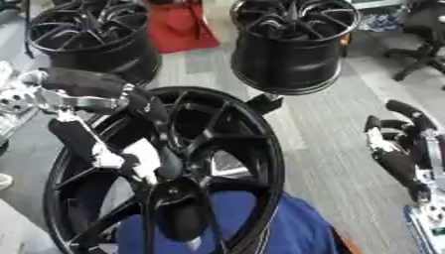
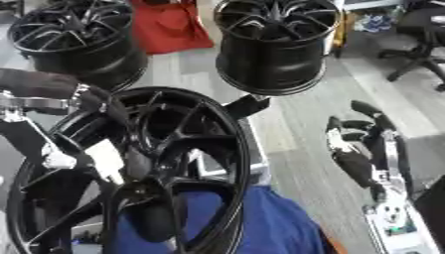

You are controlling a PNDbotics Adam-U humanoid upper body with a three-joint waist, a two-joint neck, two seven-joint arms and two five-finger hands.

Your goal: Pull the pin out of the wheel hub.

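Fingers of the left hand (image 1: 143,161) reach down into the middle of the big black wheel hub (image 1: 235,149), between its spokes. The fingers look bent, and they seem to be closed on something pale at the middle of the wheel. That pale bit may be the pin (image 1: 143,155), but I cannot tell for sure, because the hand covers part of it.

Trouble could come if the hand pulls at a slant. The pin might then jam in its hole, or slip out from the fingers. The wheel hub lies face up, but a hard tug could also tip it or make it slide.

The right hand (image 2: 352,149) hangs off to the right side, well apart from the wheel. Its fingers are a little bent and loose, and it holds nothing.

Under the wheel hub lies a blue cloth (image 1: 295,228). Farther back stand two more black wheels (image 1: 291,44), and a red bag (image 1: 178,27) sits between them on the grey floor (image 1: 339,149).
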